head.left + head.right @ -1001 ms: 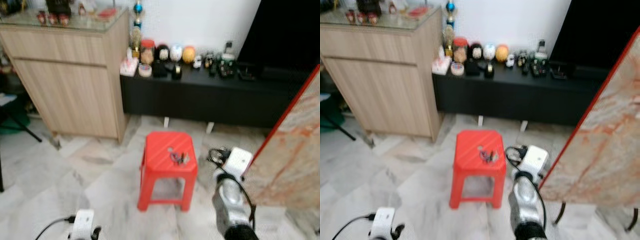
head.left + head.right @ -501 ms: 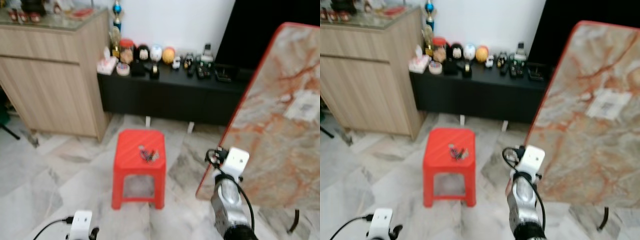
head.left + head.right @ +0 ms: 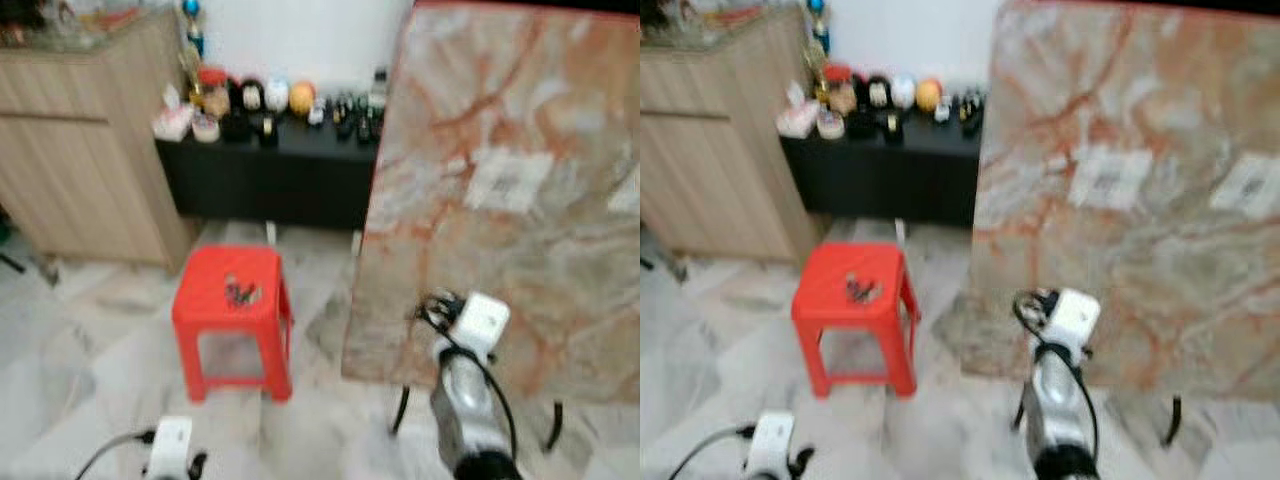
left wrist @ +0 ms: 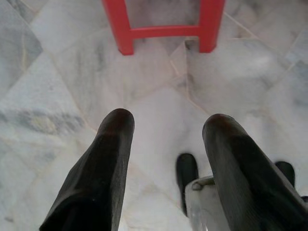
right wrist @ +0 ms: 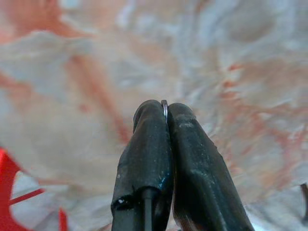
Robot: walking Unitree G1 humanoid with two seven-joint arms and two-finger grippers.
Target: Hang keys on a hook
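A small dark bunch of keys [image 3: 240, 292] lies on top of a red plastic stool [image 3: 232, 310] on the marble floor, left of centre. My right arm [image 3: 468, 405] rises at the lower right, in front of a marble-patterned panel. In the right wrist view my right gripper [image 5: 166, 111] is shut, with the thin edge of a metal ring [image 5: 164, 102] showing between its fingertips. My left gripper [image 4: 166, 126] hangs open above the floor tiles, nothing between its fingers, with the stool's legs [image 4: 124, 30] just beyond it.
A large marble-patterned tabletop [image 3: 510, 190] with a red rim stands on edge on black legs, close on the right. A wooden cabinet [image 3: 80, 150] and a low black bench [image 3: 260, 175] loaded with trinkets line the back wall.
The camera has swung to the right: the stool and cabinet have slid left in the picture and the marble panel now covers the right half. The arms hold the same pose.
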